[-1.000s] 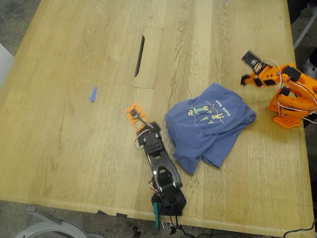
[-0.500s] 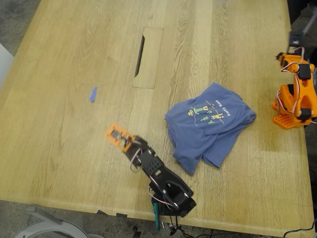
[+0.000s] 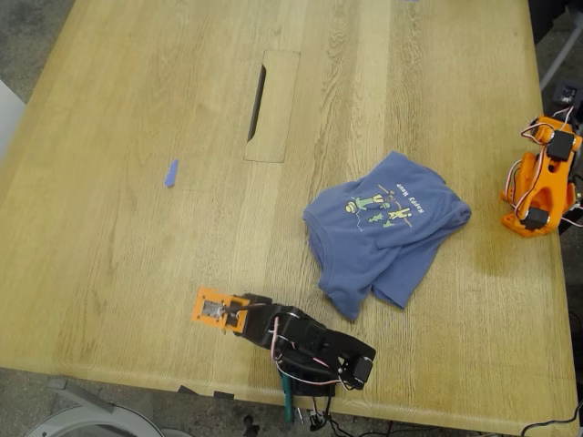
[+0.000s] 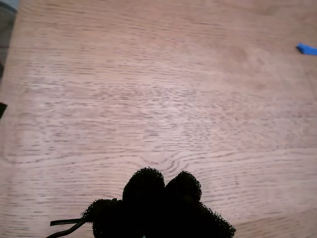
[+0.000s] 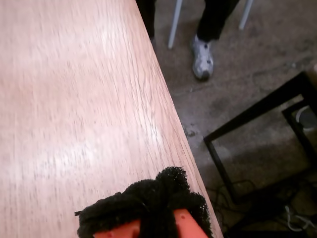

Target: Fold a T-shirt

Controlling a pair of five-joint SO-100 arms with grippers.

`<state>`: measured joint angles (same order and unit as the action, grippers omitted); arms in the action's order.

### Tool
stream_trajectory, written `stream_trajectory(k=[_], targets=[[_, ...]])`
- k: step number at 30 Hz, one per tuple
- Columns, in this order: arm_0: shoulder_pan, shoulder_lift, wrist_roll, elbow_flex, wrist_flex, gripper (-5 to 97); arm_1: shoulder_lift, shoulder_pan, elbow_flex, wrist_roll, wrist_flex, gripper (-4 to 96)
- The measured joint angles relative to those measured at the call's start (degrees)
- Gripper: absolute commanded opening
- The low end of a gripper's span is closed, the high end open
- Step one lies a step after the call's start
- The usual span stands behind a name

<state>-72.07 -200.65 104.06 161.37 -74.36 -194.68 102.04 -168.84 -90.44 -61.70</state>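
The slate-blue T-shirt (image 3: pixel 383 232) lies crumpled and partly doubled over on the wooden table (image 3: pixel 137 118), right of centre in the exterior view, its cartoon print facing up. Neither gripper touches it. My first gripper (image 3: pixel 212 307), orange on a black arm, lies low near the table's front edge, well off to the shirt's left in the exterior view. Its black foam pads (image 4: pixel 143 186) are pressed together over bare wood. My second gripper (image 5: pixel 158 191) is shut too, looking past the table's edge. Its orange arm (image 3: pixel 543 173) stands folded at the exterior view's right edge.
A tiny blue scrap (image 3: pixel 170 173) (image 4: pixel 306 48) lies on the table, left of centre in the exterior view. A cable hatch with a dark slot (image 3: pixel 271 105) sits in the tabletop. Beyond the table edge are a person's shoe (image 5: pixel 203 58) and a black floor frame (image 5: pixel 257 119).
The first arm swung its gripper leftward and down toward the front edge in the exterior view. The second arm drew back from the shirt and folded up at the right edge.
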Motion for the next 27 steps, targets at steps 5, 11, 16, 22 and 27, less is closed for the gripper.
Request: stream_trajectory(k=[5,11,16,22,27], targets=[[-5.71,0.0,-2.64,2.37,0.09,0,0.09,2.02,-5.01,0.0,1.32,0.0],[-12.74,0.0,-4.57,6.86,-0.26,0,0.09,2.64,-9.76,0.0,4.75,0.0],[-15.38,0.0,-1.67,10.37,-1.49,0,0.09,3.96,-13.89,0.0,10.02,0.0],[-18.63,0.0,-0.7,15.03,2.37,0,0.09,4.48,-14.59,0.97,14.94,0.1],[-17.49,0.0,-0.7,15.12,3.08,0,0.09,1.23,-14.59,1.67,13.97,0.1]])
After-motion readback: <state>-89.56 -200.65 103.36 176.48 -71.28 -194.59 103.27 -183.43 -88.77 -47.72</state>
